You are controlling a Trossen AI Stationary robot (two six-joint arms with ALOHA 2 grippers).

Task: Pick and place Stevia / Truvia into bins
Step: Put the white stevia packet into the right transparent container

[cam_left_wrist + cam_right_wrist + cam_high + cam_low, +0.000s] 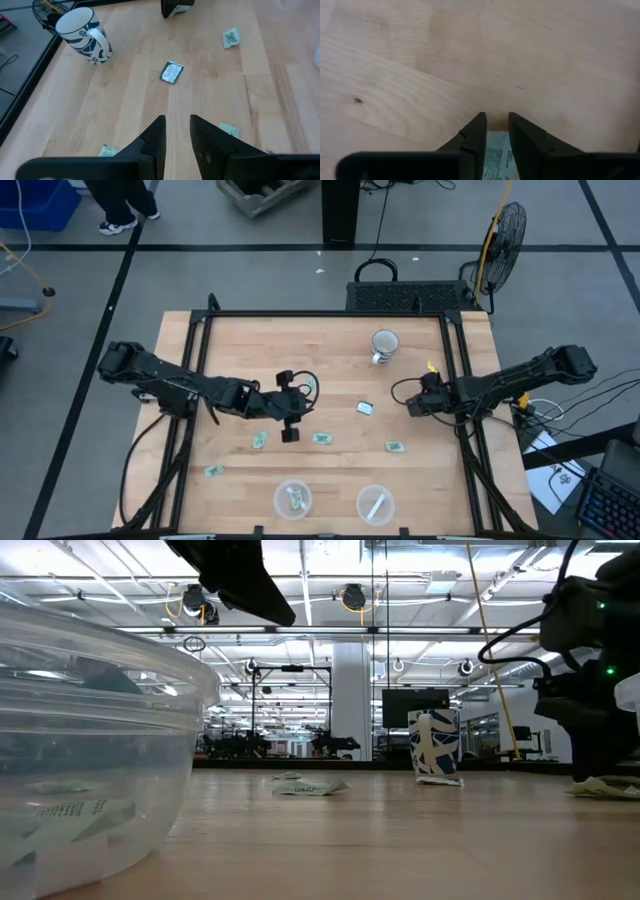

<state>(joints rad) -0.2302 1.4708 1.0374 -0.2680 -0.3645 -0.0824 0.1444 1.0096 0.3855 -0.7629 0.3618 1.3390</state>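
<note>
**Inspector:** High view first. Surface?

**Assistant:** Wooden table point(330, 350) on a grey floor, fan point(507, 232) upper right. Left gripper point(290, 430) sits at centre frame; right gripper point(412, 404) right of centre. Sachets point(322, 438) lie scattered across the lower middle, long axes at differing angles. Two bins point(293, 499) stand at the bottom edge, paper inside each. Mug point(384, 344) is above centre.

**Inspector:** Low view?

**Assistant:** A bin wall point(90, 740) fills the left; one sachet point(310, 787) lies flat mid-frame.

**Inspector:** Left wrist?

**Assistant:** Fingers point(155, 145) nearly closed, nothing between. A sachet point(171, 72) at centre, long axis slightly tilted from vertical.

**Inspector:** Right wrist?

**Assistant:** Fingers point(476, 135) closing on a sachet point(496, 157) at bottom centre, long axis running up-frame.
</note>
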